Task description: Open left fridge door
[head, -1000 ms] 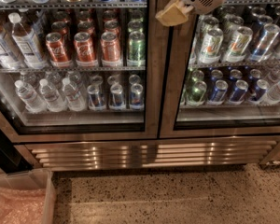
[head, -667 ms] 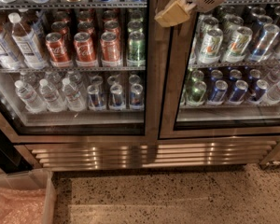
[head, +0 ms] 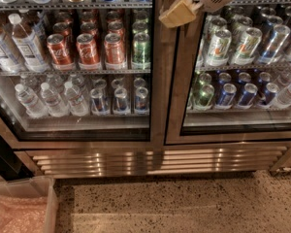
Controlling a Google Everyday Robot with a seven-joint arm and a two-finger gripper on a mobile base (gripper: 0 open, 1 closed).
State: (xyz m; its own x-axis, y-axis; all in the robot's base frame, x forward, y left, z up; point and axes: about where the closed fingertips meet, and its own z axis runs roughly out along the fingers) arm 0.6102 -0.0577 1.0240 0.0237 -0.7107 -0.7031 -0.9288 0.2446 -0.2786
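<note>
Found left fridge door shut, below and left of pincer; red cans and water bottles behind pane. Cannot tell whether pincer apart or together. Advise catching door's inner steel edge just beneath pincer, then pulling outward along hinge arc, keeping off twin door to right.
</note>
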